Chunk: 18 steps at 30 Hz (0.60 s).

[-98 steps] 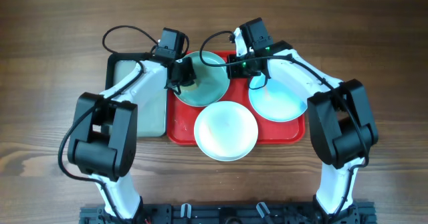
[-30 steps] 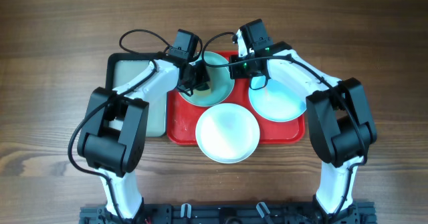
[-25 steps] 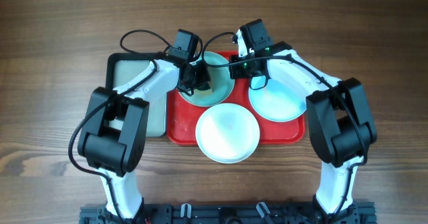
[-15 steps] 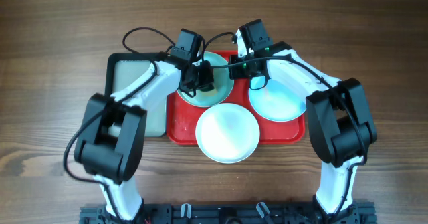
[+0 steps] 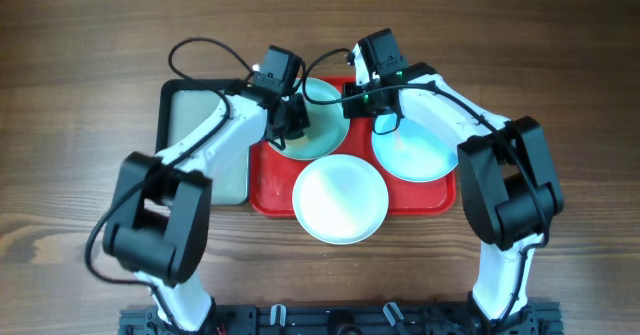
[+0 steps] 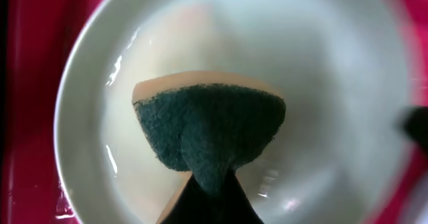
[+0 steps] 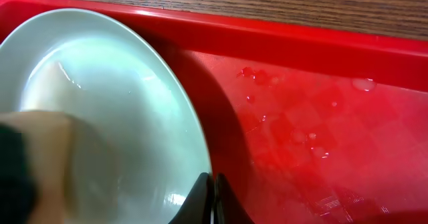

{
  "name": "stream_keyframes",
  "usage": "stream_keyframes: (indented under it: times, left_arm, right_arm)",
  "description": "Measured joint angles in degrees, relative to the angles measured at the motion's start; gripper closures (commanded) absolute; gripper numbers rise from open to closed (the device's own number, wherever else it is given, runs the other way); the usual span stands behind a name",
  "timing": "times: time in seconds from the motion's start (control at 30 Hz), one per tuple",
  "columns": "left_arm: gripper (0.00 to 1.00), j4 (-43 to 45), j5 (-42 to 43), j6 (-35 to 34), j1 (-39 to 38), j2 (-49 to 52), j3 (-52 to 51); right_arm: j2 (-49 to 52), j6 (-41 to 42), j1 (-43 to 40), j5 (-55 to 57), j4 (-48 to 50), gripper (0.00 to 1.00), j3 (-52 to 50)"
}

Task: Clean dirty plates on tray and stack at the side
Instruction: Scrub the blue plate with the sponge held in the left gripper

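The red tray [image 5: 268, 187] holds three plates: a pale blue one at the back left [image 5: 322, 127], a pale blue one at the right [image 5: 420, 155] and a white one at the front [image 5: 338, 199]. My left gripper [image 5: 292, 125] is shut on a sponge [image 6: 210, 127], green scouring side up, tan underneath, pressed inside the back-left plate [image 6: 334, 83]. My right gripper [image 5: 350, 103] is shut on that plate's right rim [image 7: 190, 127], with the tray's red floor [image 7: 314, 117] beside it.
A smaller black-rimmed tray with a pale inside [image 5: 200, 125] lies left of the red tray, under my left arm. Water drops lie on the red tray floor [image 7: 257, 75]. Bare wooden table [image 5: 90, 175] surrounds both trays.
My left gripper with the sponge has shifted over the back-left plate, first right, then slightly back left. My right gripper and the right-hand plate have stayed put; the back-left plate has shifted slightly right.
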Motion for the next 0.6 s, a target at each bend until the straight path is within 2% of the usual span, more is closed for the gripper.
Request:
stream_keyframes:
  times: [0.37, 0.6]
  left_arm:
    - [0.96, 5.25, -0.76, -1.07, -2.21, 2.89, -0.63]
    - [0.96, 5.53, -0.79, -1.07, -2.49, 2.91, -0.63]
  right_arm:
    - [0.00, 0.02, -0.09, 0.07, 0.00, 0.96, 0.00]
    - [0.00, 0.02, -0.13, 0.07, 0.00, 0.96, 0.00]
